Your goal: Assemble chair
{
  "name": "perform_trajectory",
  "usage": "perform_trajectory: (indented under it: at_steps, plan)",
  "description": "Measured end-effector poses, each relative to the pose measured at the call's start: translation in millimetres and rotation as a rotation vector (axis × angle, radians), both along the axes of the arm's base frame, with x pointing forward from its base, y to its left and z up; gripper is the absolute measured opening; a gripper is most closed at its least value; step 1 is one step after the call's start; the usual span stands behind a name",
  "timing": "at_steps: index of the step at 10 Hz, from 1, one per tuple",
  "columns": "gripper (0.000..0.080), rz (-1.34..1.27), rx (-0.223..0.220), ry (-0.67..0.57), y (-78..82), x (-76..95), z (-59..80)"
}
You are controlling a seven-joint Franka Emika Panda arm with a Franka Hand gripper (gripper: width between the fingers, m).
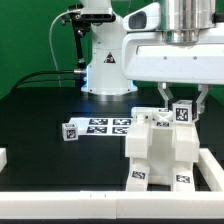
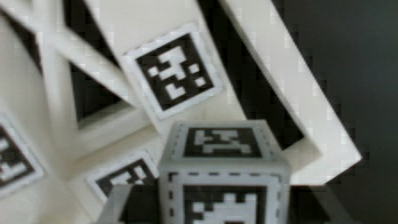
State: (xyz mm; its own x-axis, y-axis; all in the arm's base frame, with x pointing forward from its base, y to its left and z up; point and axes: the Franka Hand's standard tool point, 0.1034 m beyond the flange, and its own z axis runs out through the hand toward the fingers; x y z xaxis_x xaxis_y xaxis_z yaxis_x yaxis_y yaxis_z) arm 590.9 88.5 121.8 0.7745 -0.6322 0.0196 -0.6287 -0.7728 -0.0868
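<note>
Two jaws closed on chair part

A small white block, blurred, sits closest to the end effector, with black-and-white marker tags on two of its faces. Beyond it lies a white slatted wooden frame with slanting bars, carrying a large square marker tag, over the black table.

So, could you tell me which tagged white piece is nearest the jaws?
The small block above the part-built chair, between the jaws; the small loose piece lies apart on the table.
</note>
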Motion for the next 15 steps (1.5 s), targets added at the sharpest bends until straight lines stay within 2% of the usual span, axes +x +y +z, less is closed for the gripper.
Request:
perform_trajectory:
  at_steps: [10, 12, 13, 14, 15]
  plan:
    - [0.0284, -0.538, 0.054, 0.035, 3.6, -0.6, -0.9]
    - [0.03, -0.539, 0.054, 0.035, 3.6, -0.7, -1.0]
    - [0.03, -0.452, 0.036, 0.055, 4.0, -3.7, -1.2]
    - [0.0506, -0.344, 0.021, 0.092, 6.7, -5.8, 0.1]
    - [0.0506, -0.238, 0.023, 0.084, 4.9, -2.5, 1.0]
